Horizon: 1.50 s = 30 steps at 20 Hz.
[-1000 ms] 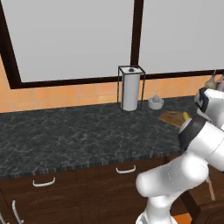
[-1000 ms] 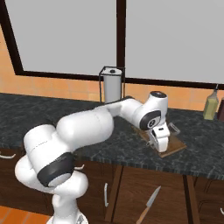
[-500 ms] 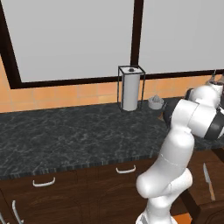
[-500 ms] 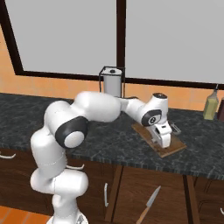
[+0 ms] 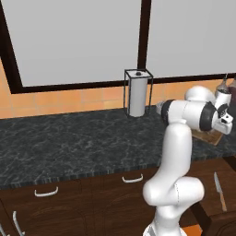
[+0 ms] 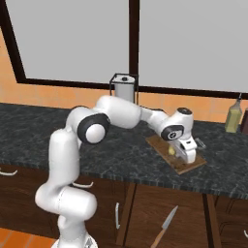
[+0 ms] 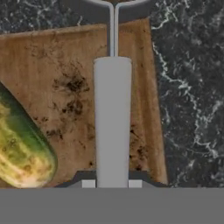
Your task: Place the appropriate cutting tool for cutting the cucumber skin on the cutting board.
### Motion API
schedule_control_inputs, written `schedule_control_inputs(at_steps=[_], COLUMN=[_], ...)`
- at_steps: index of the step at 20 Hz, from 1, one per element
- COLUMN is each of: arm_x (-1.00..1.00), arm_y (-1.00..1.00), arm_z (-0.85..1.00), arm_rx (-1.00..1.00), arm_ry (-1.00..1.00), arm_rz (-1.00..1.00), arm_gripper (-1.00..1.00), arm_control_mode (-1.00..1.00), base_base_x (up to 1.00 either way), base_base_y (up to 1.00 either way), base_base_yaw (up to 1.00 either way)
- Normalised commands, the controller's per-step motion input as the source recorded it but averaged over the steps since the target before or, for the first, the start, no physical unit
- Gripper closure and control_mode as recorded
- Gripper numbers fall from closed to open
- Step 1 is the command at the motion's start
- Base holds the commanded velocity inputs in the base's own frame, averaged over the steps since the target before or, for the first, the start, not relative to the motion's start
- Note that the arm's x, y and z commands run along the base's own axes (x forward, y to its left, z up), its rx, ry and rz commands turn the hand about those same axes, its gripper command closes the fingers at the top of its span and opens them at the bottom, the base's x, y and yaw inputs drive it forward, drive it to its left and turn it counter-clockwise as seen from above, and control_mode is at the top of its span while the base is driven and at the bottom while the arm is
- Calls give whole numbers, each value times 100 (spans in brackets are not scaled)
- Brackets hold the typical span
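We hold the peeler [image 7: 112, 118] pinched in our gripper [image 7: 112, 183] low over the cutting board [image 7: 57, 87], beside the cucumber [image 7: 19, 148], to set it down

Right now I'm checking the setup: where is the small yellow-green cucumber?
The small yellow-green cucumber lies on the brown wooden cutting board, left of the grey-handled peeler in the hand view.

Worn wooden cutting board [image 7: 65, 78], glossy cucumber [image 7: 19, 148]

No legible text or labels anywhere.
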Motion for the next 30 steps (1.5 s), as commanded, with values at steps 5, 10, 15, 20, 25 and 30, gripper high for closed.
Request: schedule_control_inputs(at_steps=[5, 10, 15, 20, 25, 30], arm_x=[11, 7, -8, -68, -51, -37], arm_y=[-7, 20, 21, 100, 100, 100], arm_z=[-41, -5, 72, 78, 83, 37], arm_rx=[2, 0, -1, -32, -40, -31], arm_ry=[0, 0, 0, -7, -3, 0], arm_rz=[4, 0, 0, 0, 0, 3], arm_gripper=[-100, -100, -100, -100, -100, -100], arm_control_mode=[-100, -100, -100, -100, -100, -100], base_base_x=[0, 0, 0, 0, 0, 0], base_base_y=[0, 0, 0, 0, 0, 0], base_base_yaw=[0, 0, 0, 0, 0, 0])
